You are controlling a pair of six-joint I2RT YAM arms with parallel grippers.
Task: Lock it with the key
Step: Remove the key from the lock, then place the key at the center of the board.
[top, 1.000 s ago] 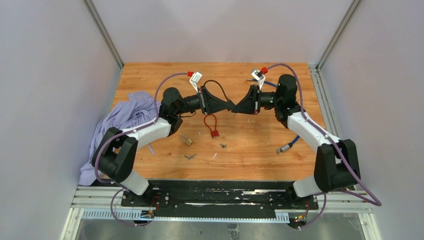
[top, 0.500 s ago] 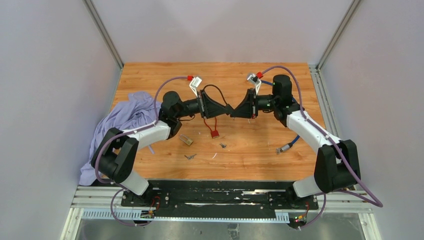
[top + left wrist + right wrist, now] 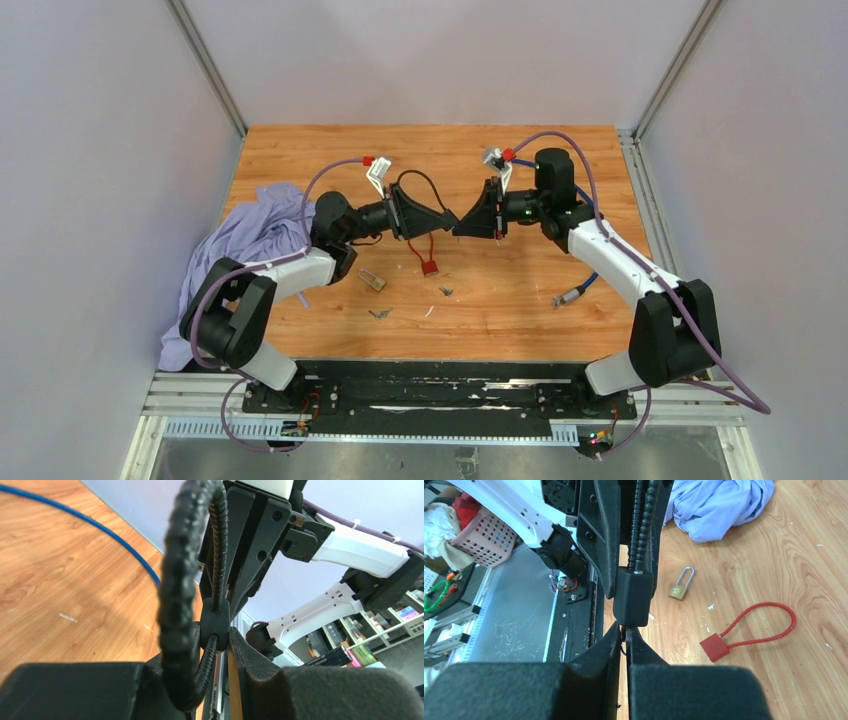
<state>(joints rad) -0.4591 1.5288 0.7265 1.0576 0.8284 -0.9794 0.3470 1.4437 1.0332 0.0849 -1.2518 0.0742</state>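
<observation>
A black cable lock [image 3: 421,186] is held above the middle of the table. My left gripper [image 3: 446,217] is shut on its black body [image 3: 215,625], with the cable loop [image 3: 186,575] arching back over the fingers. My right gripper [image 3: 461,228] meets it tip to tip from the right. In the right wrist view, the right gripper [image 3: 626,639] is shut on a small key [image 3: 624,636] whose tip sits at the underside of the lock body [image 3: 634,600]. The key's blade is hidden.
On the table below lie a red cable lock [image 3: 428,262], a brass padlock [image 3: 372,281] and loose keys [image 3: 380,313]. A lilac cloth [image 3: 240,240] lies at the left edge. A blue cable [image 3: 580,288] lies at the right.
Both grippers, still joined at the lock, have shifted a little to the left and toward the near edge. Both wrists have swung left with them.
</observation>
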